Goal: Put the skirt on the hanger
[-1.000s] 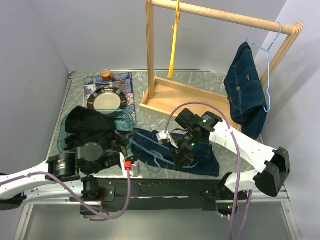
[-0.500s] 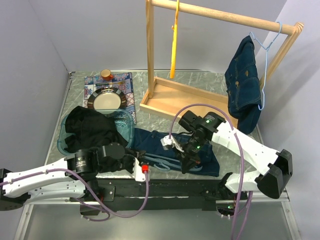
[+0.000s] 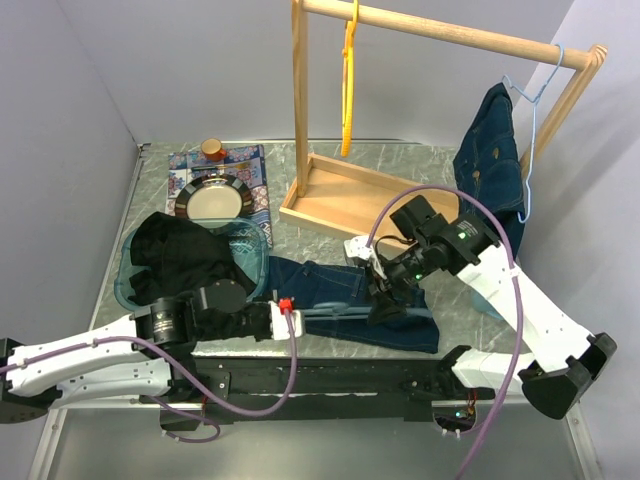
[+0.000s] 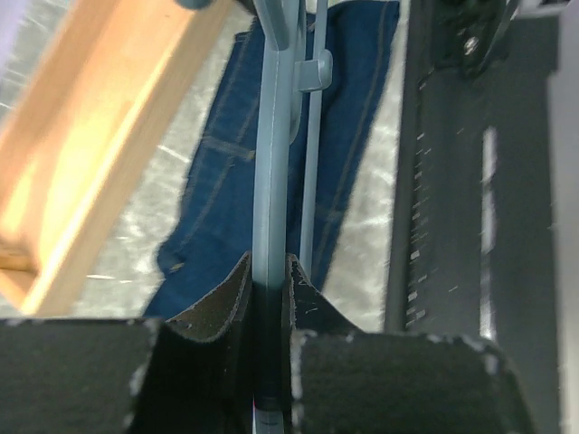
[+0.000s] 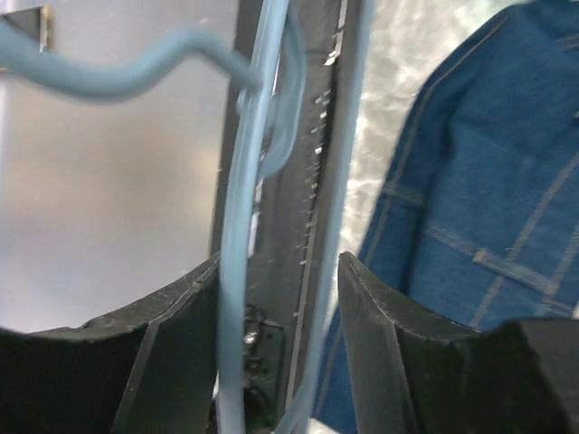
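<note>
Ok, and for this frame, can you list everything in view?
skirt: 1, blue denim, flat at front centre
hanger: 1, light blue, over the skirt
rack: 1, wooden, back right
yellow hanger: 1, on the rack's rail
denim garment: 1, blue, rail's right end
tub: 1, clear teal, left
black garment: 1, in the tub
mat: 1, blue patterned, back left
plate: 1, dark-rimmed, on the mat
jar: 1, orange lid, behind the plate
left gripper: shut on the hanger
right gripper: open around the hanger

You're in a robot lab cell; plain grey walls box in your marbled tabletop; arms bolted to a black rail.
</note>
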Motion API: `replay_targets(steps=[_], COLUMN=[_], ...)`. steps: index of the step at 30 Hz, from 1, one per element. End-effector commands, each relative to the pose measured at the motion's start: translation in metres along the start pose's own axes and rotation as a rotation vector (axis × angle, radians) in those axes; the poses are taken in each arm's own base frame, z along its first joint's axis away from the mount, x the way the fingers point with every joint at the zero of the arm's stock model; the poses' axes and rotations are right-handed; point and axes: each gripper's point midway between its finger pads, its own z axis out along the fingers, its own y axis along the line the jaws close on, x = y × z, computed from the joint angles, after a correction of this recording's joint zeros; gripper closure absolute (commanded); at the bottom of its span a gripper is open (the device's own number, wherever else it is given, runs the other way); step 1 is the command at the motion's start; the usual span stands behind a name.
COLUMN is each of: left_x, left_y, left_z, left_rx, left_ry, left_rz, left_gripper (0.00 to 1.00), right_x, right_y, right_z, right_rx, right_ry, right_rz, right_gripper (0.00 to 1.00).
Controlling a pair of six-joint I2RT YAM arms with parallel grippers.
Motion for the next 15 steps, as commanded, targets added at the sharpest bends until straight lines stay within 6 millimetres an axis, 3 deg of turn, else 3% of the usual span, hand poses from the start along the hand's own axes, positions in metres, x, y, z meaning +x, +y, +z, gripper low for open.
replay_targets(steps=[1, 5, 11, 15], left_x=[-0.036, -0.035, -0.041, -0.042], left_y=[-0.001, 0.004, 0.019, 0.024], left_z=[0.011, 0.025, 0.029, 0.028], left_rx=[0.021, 0.022, 0.022, 0.036], left_ry=[-0.106, -0.048, -0.077, -0.089], left_rz=[-0.177, -0.267, -0.315, -0.335], left_gripper=[0.99, 0.99, 0.99, 0.99], right_x=[-0.022, -0.027, -0.012, 0.001], right_y=[-0.014, -0.015, -0.011, -0.010], right_z=[-0.013, -0.017, -0.009, -0.005], right_rx=[0.095, 0.128, 0.115, 0.138], right_ry=[-0.037, -0.036, -0.023, -0.027], right_rz=[-0.074, -0.111, -0.088, -0.085], right_gripper=[0.42, 0.43, 0.57, 0.51])
